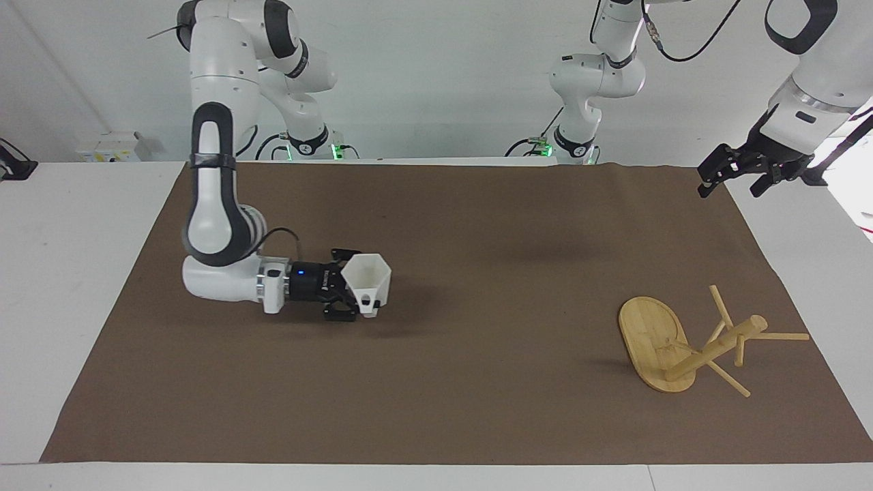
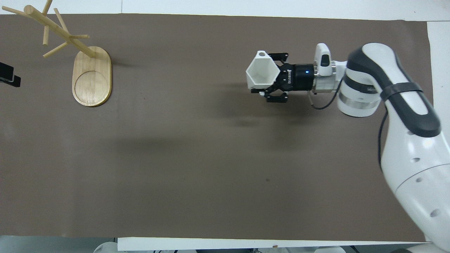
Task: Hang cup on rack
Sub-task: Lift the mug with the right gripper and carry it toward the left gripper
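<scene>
The white faceted cup [image 1: 368,278] [image 2: 261,71] hangs just above the brown mat, mouth up and handle downward in the facing view. My right gripper [image 1: 349,286] [image 2: 270,76] is shut on the cup's side, reaching level from the right arm's end of the table. The bamboo rack [image 1: 653,341] [image 2: 92,79] stands on its oval base near the left arm's end, its post [image 1: 709,351] carrying thin pegs. My left gripper [image 1: 733,181] waits open and empty in the air over the mat's corner at that end, well above the rack.
A brown mat [image 1: 477,395] covers most of the white table [image 1: 68,273]. A broad stretch of bare mat lies between the cup and the rack. Only a black tip of the left gripper [image 2: 8,75] shows at the overhead view's edge.
</scene>
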### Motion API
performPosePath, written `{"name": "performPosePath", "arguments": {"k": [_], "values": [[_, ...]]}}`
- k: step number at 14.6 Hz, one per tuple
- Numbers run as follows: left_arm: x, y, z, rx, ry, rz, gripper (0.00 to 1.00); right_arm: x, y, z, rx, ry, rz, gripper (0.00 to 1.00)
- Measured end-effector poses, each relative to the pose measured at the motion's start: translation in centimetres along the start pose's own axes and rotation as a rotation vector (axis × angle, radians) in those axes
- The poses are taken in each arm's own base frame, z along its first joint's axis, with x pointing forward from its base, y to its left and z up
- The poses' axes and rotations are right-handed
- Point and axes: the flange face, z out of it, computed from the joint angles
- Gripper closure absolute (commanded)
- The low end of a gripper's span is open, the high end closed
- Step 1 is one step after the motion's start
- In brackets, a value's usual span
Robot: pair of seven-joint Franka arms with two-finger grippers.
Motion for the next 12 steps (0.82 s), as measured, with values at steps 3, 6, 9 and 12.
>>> {"name": "performPosePath", "arguments": {"k": [3, 6, 9, 12], "values": [[-0.4, 4.5, 0.4, -0.002, -0.021, -0.05, 0.01, 2.0, -3.0, 8.9, -0.054, -0.02, 0.019, 0.81], [-1.7, 15.3, 2.7, -0.017, 0.055, -0.188, 0.01, 3.6, -6.0, 14.2, -0.074, -0.043, 0.021, 0.81], [-3.5, 22.8, 5.8, -0.031, 0.075, -0.258, 0.01, 4.1, -6.9, 15.6, -0.109, -0.066, 0.027, 0.81], [-4.1, 26.4, 7.4, -0.046, 0.094, -0.302, 0.01, 4.3, -6.9, 15.5, -0.119, -0.064, 0.037, 0.81]]}}
